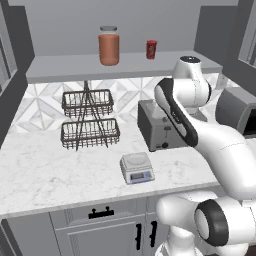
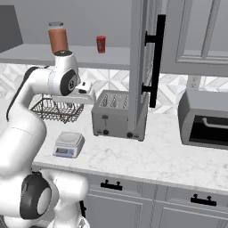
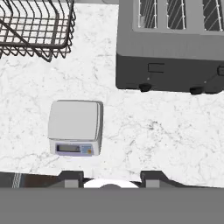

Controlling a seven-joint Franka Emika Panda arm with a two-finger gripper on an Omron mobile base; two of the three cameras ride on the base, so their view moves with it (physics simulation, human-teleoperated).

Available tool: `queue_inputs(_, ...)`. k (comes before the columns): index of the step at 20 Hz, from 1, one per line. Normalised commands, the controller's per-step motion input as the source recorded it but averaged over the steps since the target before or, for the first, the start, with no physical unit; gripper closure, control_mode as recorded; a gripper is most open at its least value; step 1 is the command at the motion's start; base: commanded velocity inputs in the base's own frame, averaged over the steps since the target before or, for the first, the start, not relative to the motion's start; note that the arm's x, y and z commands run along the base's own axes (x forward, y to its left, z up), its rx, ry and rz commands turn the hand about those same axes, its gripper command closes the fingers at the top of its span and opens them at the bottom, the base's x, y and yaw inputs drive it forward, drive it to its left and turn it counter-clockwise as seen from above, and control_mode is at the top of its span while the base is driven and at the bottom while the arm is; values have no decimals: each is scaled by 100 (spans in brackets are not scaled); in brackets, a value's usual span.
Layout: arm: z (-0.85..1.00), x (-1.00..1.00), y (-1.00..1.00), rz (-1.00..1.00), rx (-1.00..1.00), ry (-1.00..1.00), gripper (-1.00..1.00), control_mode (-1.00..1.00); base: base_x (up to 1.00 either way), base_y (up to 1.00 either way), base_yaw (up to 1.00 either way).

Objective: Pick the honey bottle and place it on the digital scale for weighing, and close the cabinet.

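The honey bottle (image 1: pixel 109 47) (image 2: pixel 58 39), a wide orange-brown jar with a grey lid, stands upright on the bottom shelf of the cabinet (image 1: pixel 125 66). The cabinet door (image 2: pixel 141 67) hangs open over the toaster. On the counter the digital scale (image 1: pixel 136 167) (image 2: pixel 68 144) (image 3: pixel 75 127) sits with a bare weighing plate. My gripper (image 3: pixel 112 178) (image 2: pixel 85 94) hovers above the counter and points down, a little nearer than the scale. Its fingertips (image 3: pixel 72 177) stand apart with nothing between them. It is well below and in front of the bottle.
A small red can (image 1: pixel 151 49) (image 2: pixel 101 44) stands on the shelf right of the bottle. The four-slot toaster (image 1: pixel 156 125) (image 3: pixel 170 57) sits behind the scale. A two-tier wire basket rack (image 1: pixel 90 120) (image 3: pixel 35 26) is at the left, and a dark oven box (image 2: pixel 205 118) at the right.
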Motion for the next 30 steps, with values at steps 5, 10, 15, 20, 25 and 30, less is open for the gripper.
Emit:
queue_inputs(5,8,-73,0,0,-1,-21,-100,-100,0,0,0)
queue_inputs(10,50,-78,0,-1,-1,-49,-100,-100,0,0,0)
queue_inputs(15,73,-32,-1,0,0,-47,-100,-100,0,0,0)
queue_inputs(20,76,-11,-3,0,0,-36,-100,-100,0,0,0)
queue_inputs(25,71,-10,-10,0,0,-32,-100,-100,0,0,0)
queue_inputs(30,48,-2,-19,0,0,-8,-100,-100,0,0,0)
